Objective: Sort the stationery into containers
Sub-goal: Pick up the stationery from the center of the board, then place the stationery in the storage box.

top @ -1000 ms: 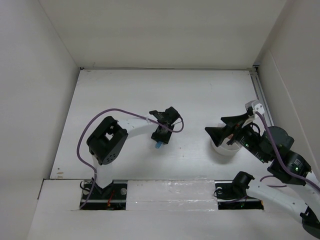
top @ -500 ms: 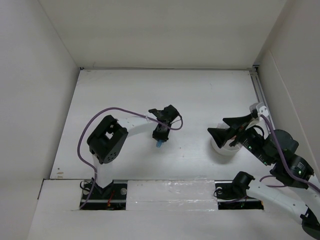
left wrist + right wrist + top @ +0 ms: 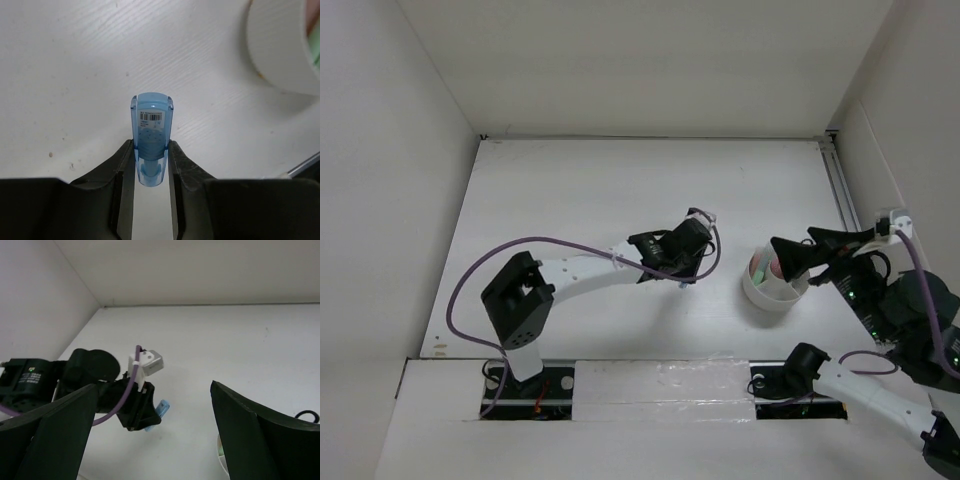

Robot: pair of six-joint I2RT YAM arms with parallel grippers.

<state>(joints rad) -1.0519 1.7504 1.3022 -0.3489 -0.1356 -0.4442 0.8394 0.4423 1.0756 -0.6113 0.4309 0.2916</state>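
The top camera sits high above and behind the arm bases, looking down on the whole bench (image 3: pixel 570 185), with the white cup (image 3: pixel 767 292) in the right half of its frame. The left wrist camera rides low and close, facing along the left claw (image 3: pixel 151 150) and the blue marker (image 3: pixel 151 131) it grips, the cup's wall ahead at upper right. The right wrist camera hangs well above the cup and off to its right, facing across the bench between the wide-set fingers of the right claw (image 3: pixel 153 390). Beyond the cup it catches the left claw and marker. All three views share the cup.
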